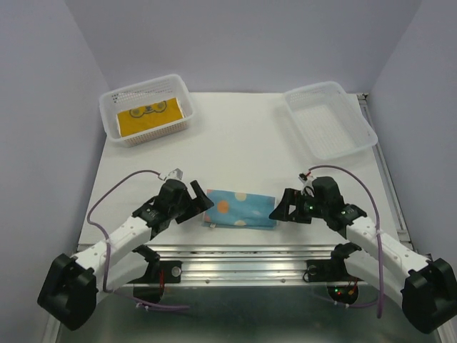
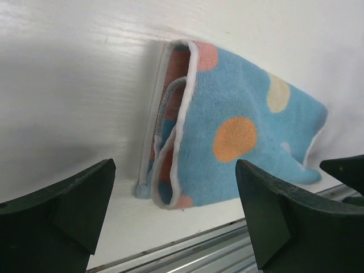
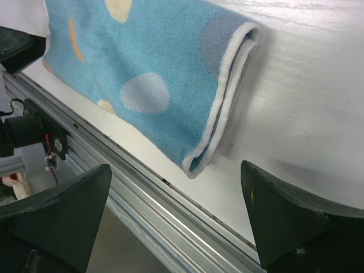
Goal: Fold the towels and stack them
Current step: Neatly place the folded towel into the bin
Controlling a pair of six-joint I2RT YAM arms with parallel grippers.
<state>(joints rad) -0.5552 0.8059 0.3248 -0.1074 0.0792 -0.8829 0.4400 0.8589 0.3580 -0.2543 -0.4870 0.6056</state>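
Left fingers (image 1: 201,201) and right fingers (image 1: 282,207), both spread wide, flank a folded towel.
Light-blue dotted towel (image 1: 239,209) lies flat at the worktop's (image 1: 243,150) 6 o'clock edge, between the fingers and pinched by neither; mustard towel (image 1: 150,116) rests in a white basket (image 1: 118,100) at 10 o'clock.

Tabletop (image 1: 239,139) lies open between left basket (image 1: 153,133) and right basket (image 1: 330,128); near edge holds the folded towel (image 1: 239,208).

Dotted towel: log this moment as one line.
blue dotted towel folded, near table edge | left tool open beside its left end | right tool open beside its right end | yellow towel in far-left basket
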